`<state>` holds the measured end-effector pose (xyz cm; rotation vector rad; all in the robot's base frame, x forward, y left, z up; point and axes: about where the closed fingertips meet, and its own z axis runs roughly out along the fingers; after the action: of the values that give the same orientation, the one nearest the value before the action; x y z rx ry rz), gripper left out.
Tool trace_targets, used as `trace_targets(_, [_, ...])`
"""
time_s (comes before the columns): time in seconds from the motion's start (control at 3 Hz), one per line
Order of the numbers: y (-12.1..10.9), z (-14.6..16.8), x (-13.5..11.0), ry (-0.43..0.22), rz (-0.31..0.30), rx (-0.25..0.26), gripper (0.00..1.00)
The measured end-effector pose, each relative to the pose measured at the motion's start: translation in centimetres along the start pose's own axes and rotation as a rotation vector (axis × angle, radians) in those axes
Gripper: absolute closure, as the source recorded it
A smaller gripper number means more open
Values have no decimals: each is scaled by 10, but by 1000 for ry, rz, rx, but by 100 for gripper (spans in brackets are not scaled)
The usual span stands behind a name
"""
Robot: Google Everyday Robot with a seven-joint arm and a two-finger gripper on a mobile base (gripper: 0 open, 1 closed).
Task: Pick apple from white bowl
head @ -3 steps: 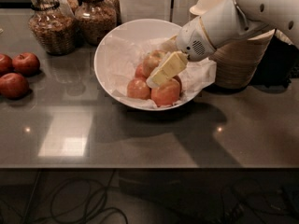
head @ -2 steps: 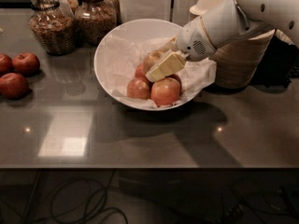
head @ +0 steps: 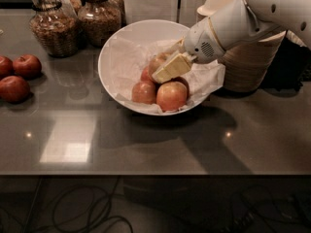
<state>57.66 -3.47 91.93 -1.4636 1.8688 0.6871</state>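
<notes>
The white bowl (head: 119,42) stands mid-table, lined with crinkled white paper. Several apples lie in it. One orange-pink apple (head: 157,61) sits at the back of the group, with more orange-pink apples (head: 171,96) in front. My gripper (head: 167,68), cream-coloured at the end of the white arm, reaches in from the right. It sits right against the back apple and partly hides it.
Three dark red apples (head: 19,76) lie on the table at the left. Two glass jars (head: 48,25) stand behind the bowl on the left. A stack of beige paper bowls (head: 248,67) stands to the right, under the arm.
The gripper has barely moved within the bowl. The apples and the bowl have not visibly moved.
</notes>
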Motion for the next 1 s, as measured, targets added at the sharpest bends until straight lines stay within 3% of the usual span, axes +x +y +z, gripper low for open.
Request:
trace_targets(0.33, [0,0,0,0,-1,-3,100])
trace_targets(0.67, [1,-8,-8,-6,-37,-39,100])
trace_targets(1.0, [-1,-34,-30,-56,-96,-56,100])
